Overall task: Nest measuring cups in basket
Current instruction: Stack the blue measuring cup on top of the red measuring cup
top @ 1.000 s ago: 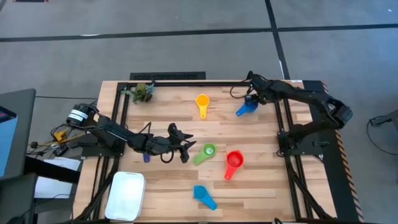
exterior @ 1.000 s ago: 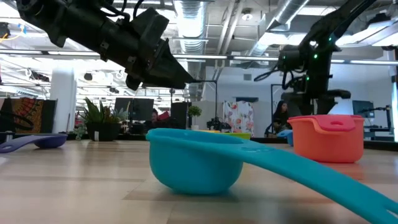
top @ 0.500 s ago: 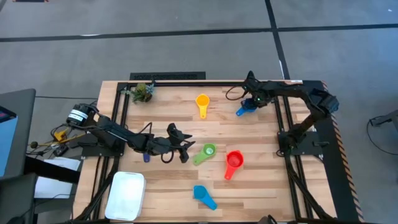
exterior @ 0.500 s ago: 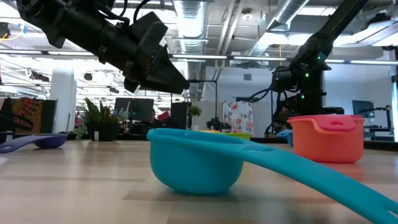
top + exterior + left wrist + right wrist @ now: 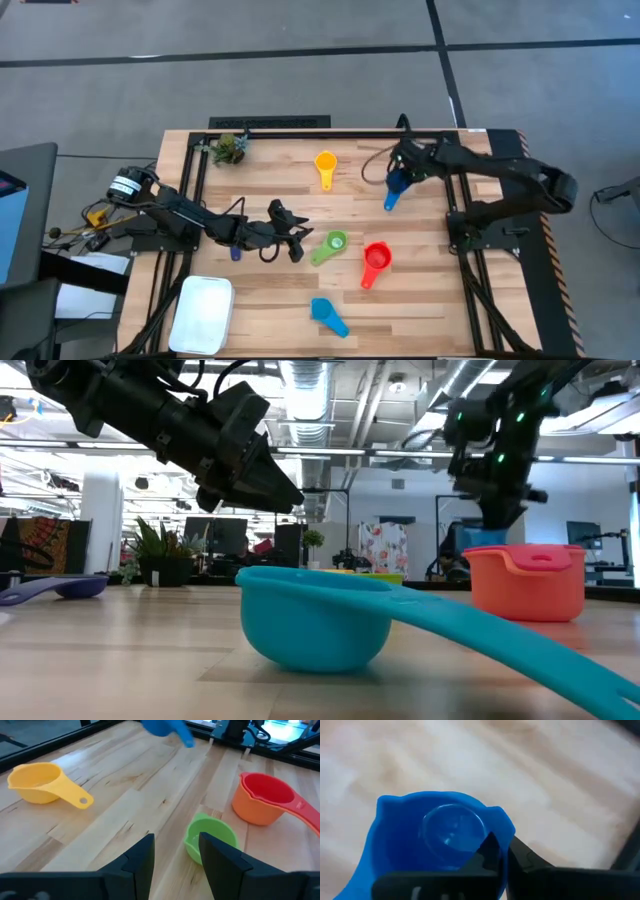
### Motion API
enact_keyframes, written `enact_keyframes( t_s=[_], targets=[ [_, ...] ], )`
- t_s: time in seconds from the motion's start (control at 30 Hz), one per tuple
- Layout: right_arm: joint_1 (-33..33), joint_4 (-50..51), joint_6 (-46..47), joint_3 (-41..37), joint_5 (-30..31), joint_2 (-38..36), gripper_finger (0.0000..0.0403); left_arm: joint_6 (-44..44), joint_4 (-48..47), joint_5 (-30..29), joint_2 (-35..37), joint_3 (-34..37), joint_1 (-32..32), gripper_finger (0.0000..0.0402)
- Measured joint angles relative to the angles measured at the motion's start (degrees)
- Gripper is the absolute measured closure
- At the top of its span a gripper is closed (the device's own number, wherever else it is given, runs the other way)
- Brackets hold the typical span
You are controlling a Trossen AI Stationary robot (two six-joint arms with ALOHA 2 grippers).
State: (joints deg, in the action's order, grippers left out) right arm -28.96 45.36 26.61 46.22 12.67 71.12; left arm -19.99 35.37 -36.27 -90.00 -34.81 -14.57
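Observation:
My right gripper (image 5: 399,176) (image 5: 497,510) is shut on the blue measuring cup (image 5: 393,190) (image 5: 440,835) at the far right of the table. My left gripper (image 5: 298,243) (image 5: 176,851) hovers open at mid-table, just left of the green cup (image 5: 331,244) (image 5: 210,837). The yellow cup (image 5: 325,164), the red cup set in an orange one (image 5: 375,262) and the light blue cup (image 5: 327,315) lie on the wood. A dark blue cup (image 5: 235,252) peeks out under the left arm. The white basket (image 5: 203,312) sits at the near left corner. My right gripper pinches the blue cup's rim wall (image 5: 504,840), one finger (image 5: 489,854) inside the bowl and the other (image 5: 526,858) outside. The fingers come from above. The bowl hangs at the fingers and looks lifted off the wood, its handle (image 5: 388,205) pointing toward the near edge.
A small green plant-like clump (image 5: 232,148) sits at the far left corner. Black frame rails (image 5: 300,133) run along the table's far and side edges. Bare wood lies between the yellow cup and the left gripper.
My right gripper has shut on the blue cup's rim, then gone up and a little toward the near edge. The cup has come along and swung about: its handle, which pointed toward the left edge, now points toward the near edge.

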Motion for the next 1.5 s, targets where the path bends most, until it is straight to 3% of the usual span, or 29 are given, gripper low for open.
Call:
enact_keyframes(
  t_s=[0.17, 0.37, 0.63, 0.97, 1.5],
  targets=[
    [13.8, 3.1, 10.1, 0.0, -0.7, -3.9, 0.0388, -0.7, 0.1, 0.0, 0.0, 0.0, 0.0, 0.0258],
    [30.1, 2.2, 26.0, 0.0, -0.9, -2.8, 0.0379, -0.8, 0.4, 0.0, 0.0, 0.0, 0.0, 0.0258],
    [43.5, -5.0, 38.9, 0.0, -0.8, -0.4, 0.0375, -0.7, 1.8, 0.0, 0.0, 0.0, 0.0, 0.0258],
    [50.0, -7.7, 46.4, 0.1, 1.0, 2.5, 0.0383, -0.4, 1.6, -0.1, 0.0, -0.1, 0.1, 0.0258],
    [50.3, -7.6, 47.5, 0.3, 0.8, 5.9, 0.0359, 0.0, 1.3, -0.4, 0.0, -0.1, 0.1, 0.0258]
  ],
)
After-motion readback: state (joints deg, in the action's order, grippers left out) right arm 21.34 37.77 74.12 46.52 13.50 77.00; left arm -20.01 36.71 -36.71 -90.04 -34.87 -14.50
